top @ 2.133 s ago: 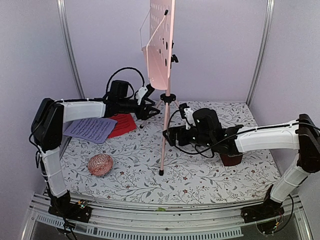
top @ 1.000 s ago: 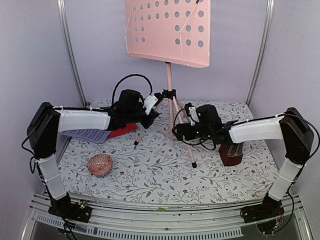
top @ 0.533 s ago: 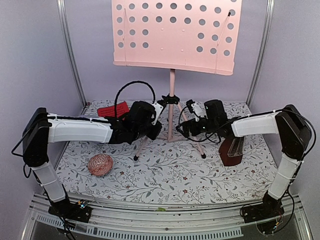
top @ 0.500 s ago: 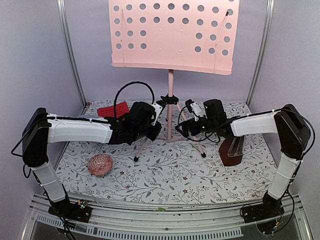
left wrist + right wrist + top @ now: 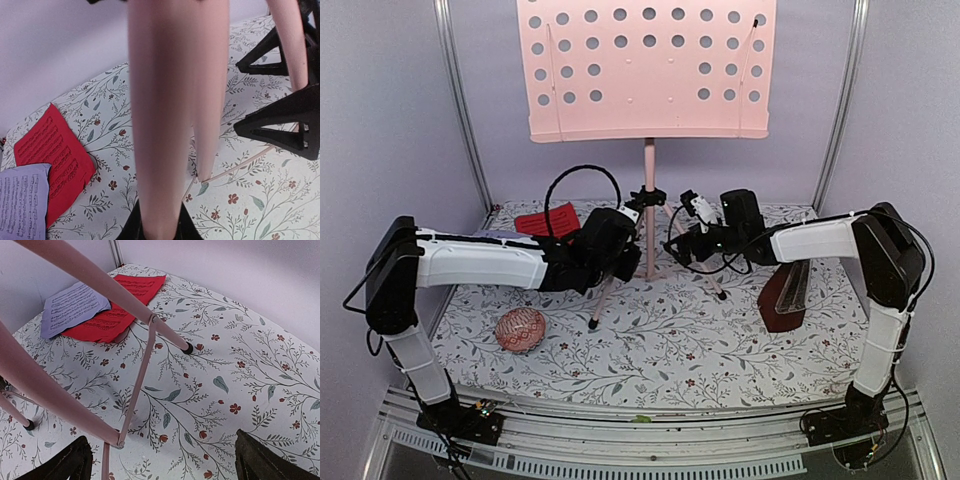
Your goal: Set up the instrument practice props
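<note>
Music staves cover red page (image 5: 50, 155) and lavender page (image 5: 20, 205).

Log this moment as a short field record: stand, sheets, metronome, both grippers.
stand: pink music stand, upright on its tripod
sheets: red page and lavender page, flat on the table, lavender overlapping red, off the stand
metronome: dark red-brown metronome, right of the stand
left gripper: closed around a stand leg
right gripper: open, near the tripod legs
</note>
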`<move>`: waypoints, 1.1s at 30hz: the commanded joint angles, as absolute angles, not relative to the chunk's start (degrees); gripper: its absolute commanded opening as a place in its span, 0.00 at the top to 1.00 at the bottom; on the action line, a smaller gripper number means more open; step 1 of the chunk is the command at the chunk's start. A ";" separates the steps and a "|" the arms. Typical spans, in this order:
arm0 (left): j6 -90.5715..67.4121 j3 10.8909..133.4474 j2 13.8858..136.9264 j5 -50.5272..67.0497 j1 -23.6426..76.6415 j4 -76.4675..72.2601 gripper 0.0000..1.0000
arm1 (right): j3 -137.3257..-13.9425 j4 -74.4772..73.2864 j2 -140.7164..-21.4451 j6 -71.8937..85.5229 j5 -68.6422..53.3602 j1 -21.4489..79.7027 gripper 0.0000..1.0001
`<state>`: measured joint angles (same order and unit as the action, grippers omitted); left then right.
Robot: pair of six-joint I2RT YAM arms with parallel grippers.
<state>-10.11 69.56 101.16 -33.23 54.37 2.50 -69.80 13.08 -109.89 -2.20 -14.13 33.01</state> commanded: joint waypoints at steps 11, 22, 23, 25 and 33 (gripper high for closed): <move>-13.83 71.74 99.23 -31.53 55.69 3.16 0.77 | -62.71 16.52 -97.28 2.51 -15.60 30.76 0.01; -21.09 68.86 91.50 -30.10 55.39 5.75 0.37 | -55.52 18.30 -87.53 6.39 -13.13 30.68 0.01; -22.83 67.94 90.44 -30.13 55.26 6.49 0.37 | -54.68 18.84 -86.43 6.61 -12.65 30.67 0.01; -26.92 65.34 87.23 -29.54 54.64 7.71 0.37 | -51.96 20.68 -83.94 7.45 -11.45 30.67 0.01; -45.69 57.48 78.54 -26.04 48.15 19.01 0.41 | -46.51 22.74 -77.68 15.68 -6.01 30.63 0.01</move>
<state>-33.65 61.04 81.91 -28.40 52.03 11.33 -48.27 20.12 -79.92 10.31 -9.39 31.05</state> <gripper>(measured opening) 0.607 0.989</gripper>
